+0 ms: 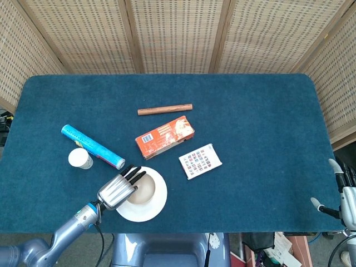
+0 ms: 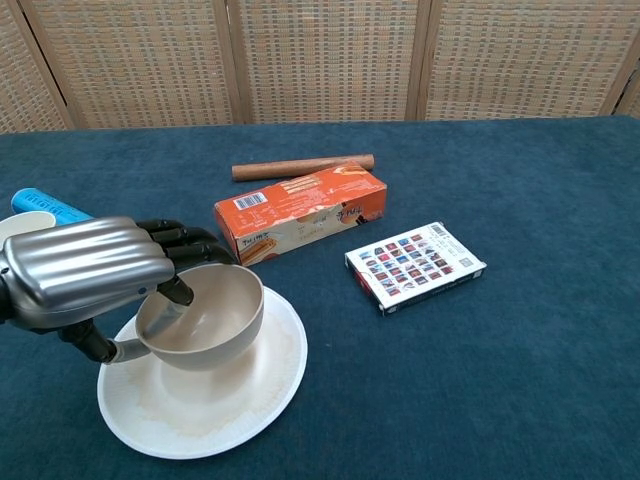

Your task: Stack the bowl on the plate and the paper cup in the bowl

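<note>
The left robot hand grips the bowl by its rim, over the plate near the tabletop's front edge. The paper cup stands beside a blue tube. The right robot hand rests with fingers apart, holding nothing.
</note>
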### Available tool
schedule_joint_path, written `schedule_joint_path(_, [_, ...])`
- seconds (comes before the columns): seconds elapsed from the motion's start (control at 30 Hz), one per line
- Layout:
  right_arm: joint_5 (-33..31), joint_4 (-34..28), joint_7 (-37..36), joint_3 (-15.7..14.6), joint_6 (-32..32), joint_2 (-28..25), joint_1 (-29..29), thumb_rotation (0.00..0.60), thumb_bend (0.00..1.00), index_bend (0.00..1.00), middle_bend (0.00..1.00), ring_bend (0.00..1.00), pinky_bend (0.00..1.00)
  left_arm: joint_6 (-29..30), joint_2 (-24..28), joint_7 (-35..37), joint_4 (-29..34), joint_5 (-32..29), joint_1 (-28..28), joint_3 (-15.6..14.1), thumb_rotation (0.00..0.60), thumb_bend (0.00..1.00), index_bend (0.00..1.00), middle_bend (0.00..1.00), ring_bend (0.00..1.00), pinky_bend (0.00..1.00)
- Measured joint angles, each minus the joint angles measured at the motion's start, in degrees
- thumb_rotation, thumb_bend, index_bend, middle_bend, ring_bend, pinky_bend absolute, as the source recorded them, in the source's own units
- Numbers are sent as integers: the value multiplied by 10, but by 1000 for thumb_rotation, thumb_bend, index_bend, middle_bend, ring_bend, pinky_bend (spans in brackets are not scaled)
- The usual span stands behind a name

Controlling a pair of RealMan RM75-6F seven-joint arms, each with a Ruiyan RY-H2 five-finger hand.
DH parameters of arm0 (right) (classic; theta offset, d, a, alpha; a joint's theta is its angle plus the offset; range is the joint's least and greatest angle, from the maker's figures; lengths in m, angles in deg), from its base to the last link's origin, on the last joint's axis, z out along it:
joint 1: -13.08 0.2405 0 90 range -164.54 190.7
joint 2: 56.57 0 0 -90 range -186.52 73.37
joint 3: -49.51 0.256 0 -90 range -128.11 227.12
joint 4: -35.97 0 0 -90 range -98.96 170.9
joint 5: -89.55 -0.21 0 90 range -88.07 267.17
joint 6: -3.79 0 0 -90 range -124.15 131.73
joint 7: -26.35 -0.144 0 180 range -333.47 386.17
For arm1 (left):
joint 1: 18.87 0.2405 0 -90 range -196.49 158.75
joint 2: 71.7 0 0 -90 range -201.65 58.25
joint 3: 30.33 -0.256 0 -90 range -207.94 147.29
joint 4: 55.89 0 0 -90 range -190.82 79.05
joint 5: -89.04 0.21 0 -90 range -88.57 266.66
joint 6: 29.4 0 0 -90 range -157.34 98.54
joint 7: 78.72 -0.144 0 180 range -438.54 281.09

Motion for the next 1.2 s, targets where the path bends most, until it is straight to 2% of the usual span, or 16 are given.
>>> schedule_joint_path(0.57, [1,-2,0,0,0,0,-1,600,145,0,0,0,0,-24,1,-39,10,-36,-8,-1,600,370,636,34,0,56])
schedule_joint_path(0.67, [0,-1,0,1,0,0,-1,600,145,0,0,0,0,-25,3,-41,11,-41,-8,0,600,369,578,14,0,37])
schedule_joint_path(0.8, [2,-2,1,0,0,0,-1,600,145,0,0,0,0,-23,6,-47,10,-44,-10,1,600,300,475,0,0,22])
schedule_joint_path(1.2, [4,-1,-2,1,5,0,-3,600,145,0,0,0,0,-17,16,-27,26,-43,-11,4,600,189,331,0,0,2])
